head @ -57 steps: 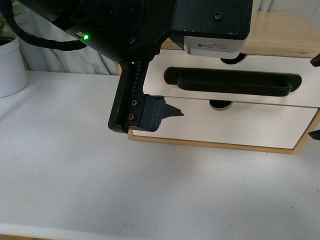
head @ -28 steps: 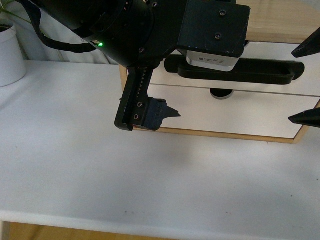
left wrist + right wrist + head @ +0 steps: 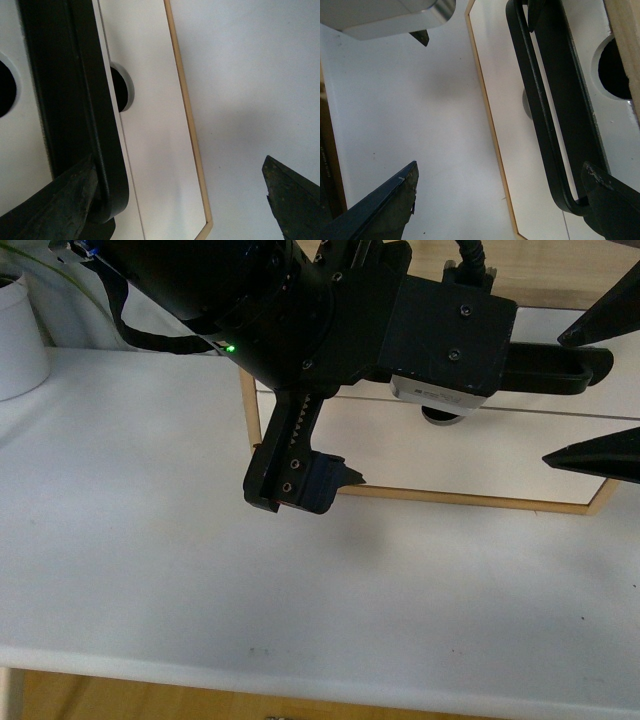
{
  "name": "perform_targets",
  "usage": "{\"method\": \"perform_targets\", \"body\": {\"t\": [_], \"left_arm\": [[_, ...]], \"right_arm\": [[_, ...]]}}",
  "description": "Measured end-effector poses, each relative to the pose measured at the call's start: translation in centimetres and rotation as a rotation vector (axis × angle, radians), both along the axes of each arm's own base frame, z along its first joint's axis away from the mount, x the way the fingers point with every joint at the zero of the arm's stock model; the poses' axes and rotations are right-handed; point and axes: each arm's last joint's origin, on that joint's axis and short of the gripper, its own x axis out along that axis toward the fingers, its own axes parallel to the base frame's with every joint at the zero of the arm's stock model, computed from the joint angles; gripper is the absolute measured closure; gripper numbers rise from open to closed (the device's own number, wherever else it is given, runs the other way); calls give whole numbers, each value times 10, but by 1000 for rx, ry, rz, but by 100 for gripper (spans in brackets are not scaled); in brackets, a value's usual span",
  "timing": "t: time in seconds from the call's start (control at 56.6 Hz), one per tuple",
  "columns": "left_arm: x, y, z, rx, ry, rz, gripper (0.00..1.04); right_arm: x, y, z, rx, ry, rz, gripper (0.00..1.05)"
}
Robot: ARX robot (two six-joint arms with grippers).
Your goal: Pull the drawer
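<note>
Hovering w/ L end effector & R end effector both open at drawer handle, upper right, front view.

Drawer: white front, long black bar handle running level across it, half-round notch in top edge. Upright, facing the robot, right of centre, directly above plain white front. Mostly hidden; can't tell if pulled out.

White pot, prob. a planter, sits far left on white table.
</note>
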Motion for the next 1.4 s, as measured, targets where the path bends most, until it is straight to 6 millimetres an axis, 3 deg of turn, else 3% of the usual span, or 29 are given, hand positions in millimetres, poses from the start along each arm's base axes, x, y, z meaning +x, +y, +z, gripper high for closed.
{"method": "perform_targets", "body": {"t": [0.743,1.397], "left_arm": [[3,0,-3,28,-4,-8,6],[4,-1,-5,25,-1,-12,6]], "right_arm": [[26,7,-22,14,16,-33,9],[32,6,-34,5,64,-39,9]]}}
